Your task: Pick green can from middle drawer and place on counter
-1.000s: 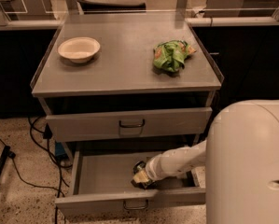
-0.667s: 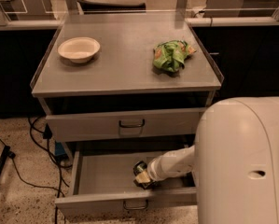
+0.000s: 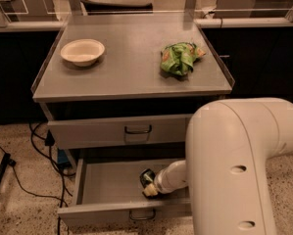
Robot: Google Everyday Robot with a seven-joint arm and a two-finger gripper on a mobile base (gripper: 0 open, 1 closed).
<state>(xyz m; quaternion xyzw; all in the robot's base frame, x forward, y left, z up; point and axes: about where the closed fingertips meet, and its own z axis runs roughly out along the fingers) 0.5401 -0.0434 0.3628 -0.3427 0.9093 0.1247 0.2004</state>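
Note:
The middle drawer (image 3: 107, 187) is pulled open below the closed top drawer (image 3: 116, 130). The green can (image 3: 147, 176), small and dark, lies inside it near the front, right of centre. My gripper (image 3: 149, 188) reaches into the drawer from the right on a white forearm (image 3: 173, 176) and is right at the can, touching or nearly touching it. The can's lower side is hidden behind the gripper. The counter (image 3: 126, 67) is the grey cabinet top above.
A beige bowl (image 3: 82, 51) sits on the counter's left and a crumpled green foil snack bag (image 3: 179, 58) on its right. My bulky white arm housing (image 3: 239, 165) blocks the right foreground. Black cables (image 3: 23, 180) lie on the speckled floor at left.
The big white arm housing has swung left and now covers more of the drawer's right side. The gripper stays at the can in the drawer.

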